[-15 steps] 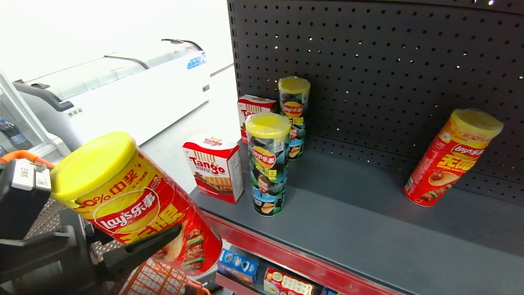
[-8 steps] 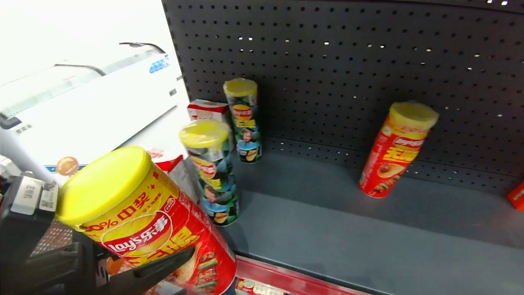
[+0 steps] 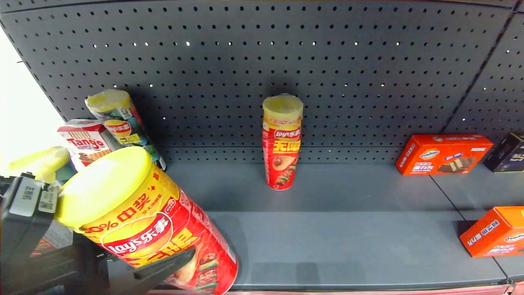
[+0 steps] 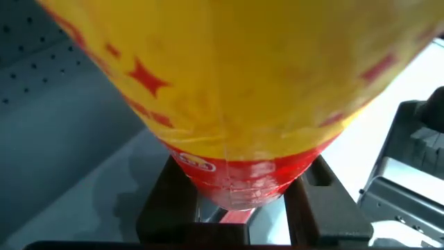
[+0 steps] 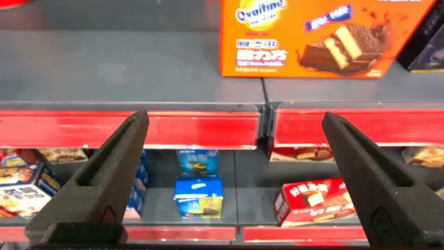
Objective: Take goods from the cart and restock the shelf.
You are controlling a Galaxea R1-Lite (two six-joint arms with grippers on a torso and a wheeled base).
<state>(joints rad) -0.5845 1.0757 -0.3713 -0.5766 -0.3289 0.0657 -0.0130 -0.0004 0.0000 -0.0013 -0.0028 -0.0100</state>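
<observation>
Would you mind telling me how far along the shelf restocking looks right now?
Done, it seems: one red can stands upright at the back of the shelf. In hand: the left claw grips a second red can, tilted, by the shelf's front left corner, not yet set down. Left: placing it on the bare shelf beside the first. The right claw is open and empty.

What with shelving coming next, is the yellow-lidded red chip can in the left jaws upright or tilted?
Tilted: the yellow-lidded red chip can leans lid-leftward, unlike the upright shelved red can.
</observation>
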